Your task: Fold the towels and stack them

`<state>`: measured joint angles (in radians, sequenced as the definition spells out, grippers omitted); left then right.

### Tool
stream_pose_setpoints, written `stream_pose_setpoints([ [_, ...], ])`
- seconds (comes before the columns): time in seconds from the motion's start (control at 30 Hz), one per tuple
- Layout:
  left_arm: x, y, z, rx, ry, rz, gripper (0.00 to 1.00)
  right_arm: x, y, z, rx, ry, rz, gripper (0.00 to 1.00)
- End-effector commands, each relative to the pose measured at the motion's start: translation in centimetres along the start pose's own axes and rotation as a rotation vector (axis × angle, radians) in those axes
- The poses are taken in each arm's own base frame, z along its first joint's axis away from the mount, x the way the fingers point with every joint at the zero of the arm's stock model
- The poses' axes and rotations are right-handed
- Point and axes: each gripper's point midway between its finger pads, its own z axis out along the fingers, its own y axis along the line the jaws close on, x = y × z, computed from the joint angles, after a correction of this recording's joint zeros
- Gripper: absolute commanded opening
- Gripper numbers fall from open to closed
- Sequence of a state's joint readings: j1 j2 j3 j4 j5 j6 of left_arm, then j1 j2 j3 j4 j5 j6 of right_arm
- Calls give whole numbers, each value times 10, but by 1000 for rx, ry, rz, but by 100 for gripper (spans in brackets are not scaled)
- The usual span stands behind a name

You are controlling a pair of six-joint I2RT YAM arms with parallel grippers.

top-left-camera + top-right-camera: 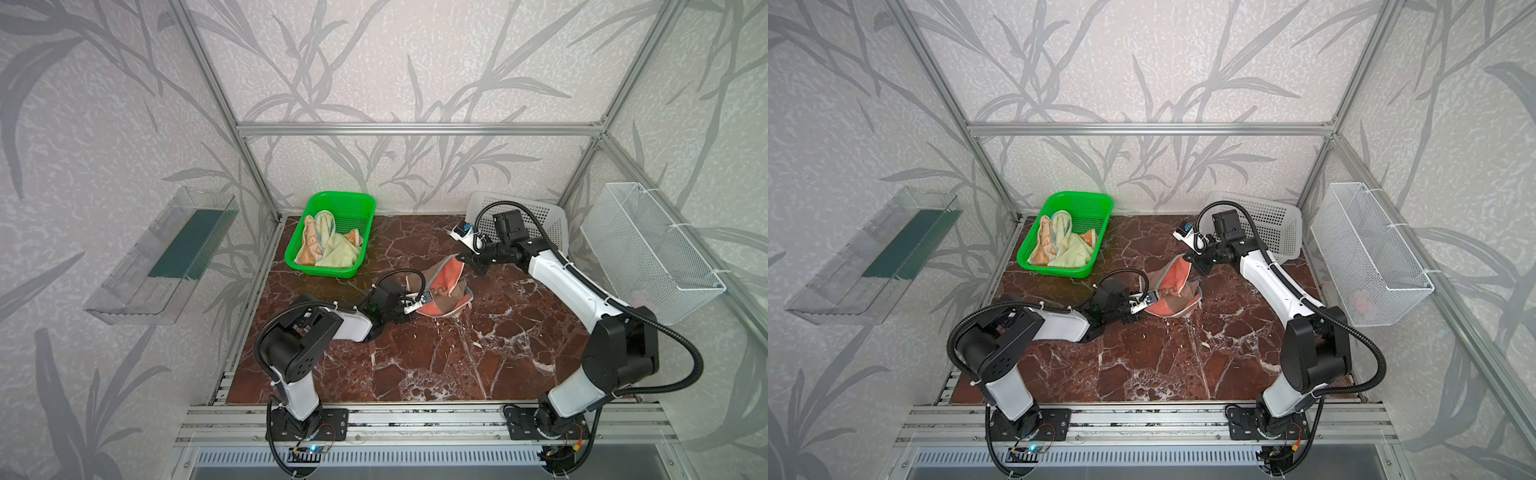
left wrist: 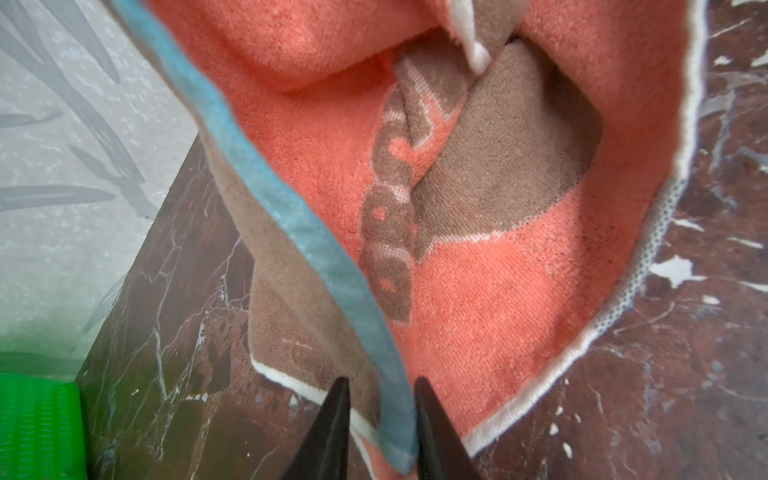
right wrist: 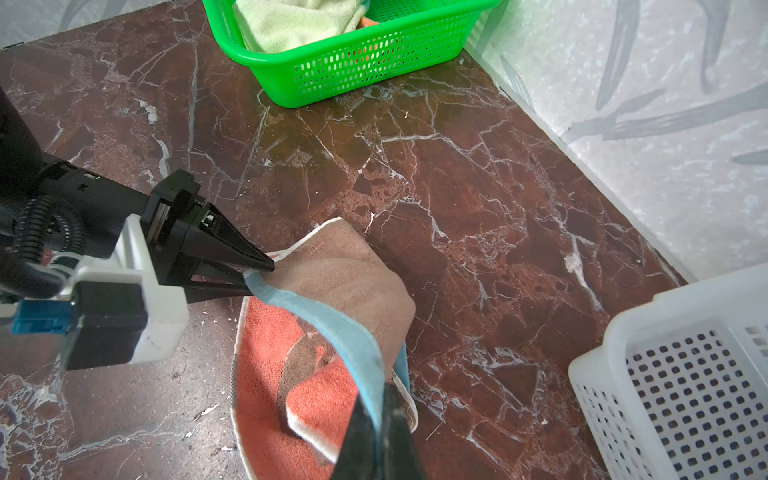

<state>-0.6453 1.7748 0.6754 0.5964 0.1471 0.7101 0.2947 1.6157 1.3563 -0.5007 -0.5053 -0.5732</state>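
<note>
The salmon-orange bear towel lies crumpled at mid-table, its teal edge pulled up taut. My right gripper is shut on the far end of that teal edge. My left gripper is at the near end, its narrowly open jaws on either side of the teal edge, with a small gap still showing. In the right wrist view the left gripper has its tips at the edge's corner. The pale yellow towel and the orange-cream towel lie bunched in the green basket.
The green basket stands at the back left of the marble table. A white perforated basket leans at the back right, just behind my right arm. A wire basket hangs on the right wall and a clear tray on the left wall.
</note>
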Motion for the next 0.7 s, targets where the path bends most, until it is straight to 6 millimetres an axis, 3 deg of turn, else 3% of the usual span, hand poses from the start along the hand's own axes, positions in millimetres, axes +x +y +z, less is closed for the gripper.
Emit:
stream_pose_setpoints([
  [0.0, -2, 6, 6, -9, 11, -14, 28, -5, 5, -9, 3, -14, -17, 0],
  [0.43, -6, 15, 4, -30, 29, -47, 8, -2, 4, -6, 11, -14, -13, 0],
  [0.5, -13, 28, -1, -70, 31, -84, 0, -2, -2, -5, 40, -16, 6, 0],
  [0.67, -27, 78, -19, -263, 58, -204, 0, -1, -20, -2, 97, -26, 88, 0],
])
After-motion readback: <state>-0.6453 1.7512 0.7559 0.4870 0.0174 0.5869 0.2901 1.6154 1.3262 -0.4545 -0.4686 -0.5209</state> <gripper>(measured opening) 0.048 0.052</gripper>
